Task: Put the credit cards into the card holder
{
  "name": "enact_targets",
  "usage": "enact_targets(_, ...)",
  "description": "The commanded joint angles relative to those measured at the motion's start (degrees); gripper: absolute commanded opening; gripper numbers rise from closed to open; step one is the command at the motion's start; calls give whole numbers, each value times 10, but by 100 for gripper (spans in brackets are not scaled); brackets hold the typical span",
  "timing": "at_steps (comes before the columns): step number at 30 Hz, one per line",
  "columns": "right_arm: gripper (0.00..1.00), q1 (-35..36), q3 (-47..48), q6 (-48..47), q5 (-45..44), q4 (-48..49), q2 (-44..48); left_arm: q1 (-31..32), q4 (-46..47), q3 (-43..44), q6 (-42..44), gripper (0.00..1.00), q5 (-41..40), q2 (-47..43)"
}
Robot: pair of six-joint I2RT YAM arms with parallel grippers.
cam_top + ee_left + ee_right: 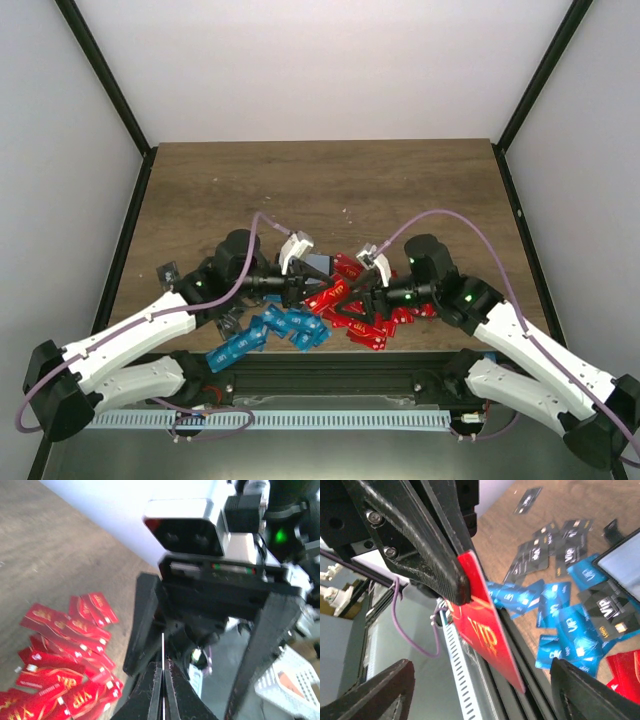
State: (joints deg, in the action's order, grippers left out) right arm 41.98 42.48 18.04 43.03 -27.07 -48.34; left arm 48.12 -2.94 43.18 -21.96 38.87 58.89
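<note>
Left jaws clenched on one glossy red credit card (pixel 487 630) with gold lettering, up in the air just beside the open card holder (pixel 625 562), right jaws released, spread wide either side of it

Your two arms angle inward and low, nearly tip to tip: the left hand (pixel 312 289) pinched shut, the right hand (pixel 362 297) spread wide.

red cards (pixel 358 322), blue cards (pixel 282 326), black cards (pixel 542 555); brown wood-grain table (pixel 320 180)
</note>
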Motion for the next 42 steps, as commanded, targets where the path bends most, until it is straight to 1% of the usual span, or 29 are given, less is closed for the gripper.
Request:
enact_targets(1,79,0,-23,99,-59,129,26,0,84,-3,-83,4,-109,-23)
enact_targets(2,79,0,-45,131,-67,173,31,1,106,-9,-101,4,-124,-27)
enact_targets(5,74,0,-117,225,-73,316,38,0,165,-30,-156,4,-178,-40)
enact_targets(7,69,0,-155,279,-77,410,35,0,204,-45,-177,4,-196,-46)
enact_targets(10,60,0,-183,328,-80,513,20,0,232,-56,-210,4,-214,-47)
enact_targets(13,53,1,-188,342,-77,567,3,-1,248,-62,-226,4,-224,-44)
enact_targets(17,48,1,-188,357,-69,626,-14,-1,260,-66,-233,4,-232,-41)
enact_targets(20,47,1,-185,365,-63,666,-25,-1,269,-71,-240,4,-239,-41)
enact_targets(25,41,1,-170,368,-66,685,-38,-1,282,-78,-247,4,-238,-46)
enact_targets(27,36,1,-158,366,-67,687,-44,-1,284,-79,-247,4,-236,-45)
enact_targets(30,26,1,-142,362,-66,687,-57,-1,289,-79,-248,4,-232,-45)
enact_targets(34,5,1,-130,357,-69,681,-72,-1,287,-84,-247,4,-233,-45)
enact_targets(35,1,1,-128,355,-72,676,-75,0,287,-85,-246,4,-234,-46)
enact_targets(38,1,1,-116,341,-84,639,-78,-1,278,-91,-241,5,-242,-49)
enact_targets(40,1,2,-108,328,-97,602,-77,-1,262,-95,-232,13,-253,-53)
enact_targets(42,1,0,-96,311,-111,550,-75,-1,241,-98,-220,29,-268,-58)
